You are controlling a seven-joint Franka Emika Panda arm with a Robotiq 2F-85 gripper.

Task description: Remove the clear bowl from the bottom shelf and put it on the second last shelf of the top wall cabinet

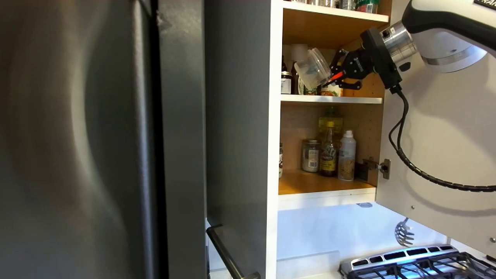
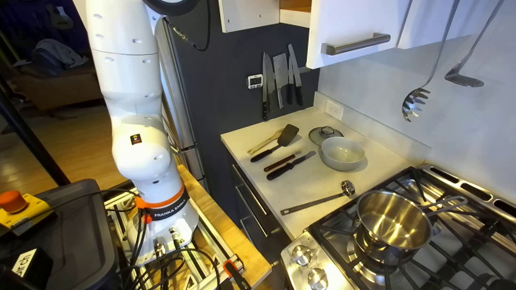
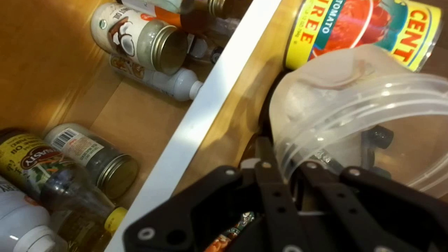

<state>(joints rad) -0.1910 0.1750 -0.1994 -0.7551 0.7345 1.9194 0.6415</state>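
The clear bowl (image 1: 313, 69) is a translucent round tub with a ridged rim. It is tilted in the air in front of the bottles on the cabinet's middle shelf (image 1: 333, 99). My gripper (image 1: 329, 80) is shut on the bowl's rim side. In the wrist view the gripper (image 3: 285, 175) has one finger on each side of the wall of the bowl (image 3: 311, 94). The bowl is above the white shelf edge (image 3: 196, 129); whether it touches anything behind it I cannot tell. The lower shelf (image 1: 325, 190) shows beneath. The bowl and gripper are out of view in the counter-side exterior picture.
A tomato can (image 3: 360, 24) and dark bottles (image 1: 296, 79) stand behind the bowl. Jars and bottles (image 1: 328, 155) stand on the lower shelf. The open cabinet door (image 1: 438, 135) is beside the arm. A pale bowl (image 2: 342, 153) and a pot (image 2: 393, 221) are below.
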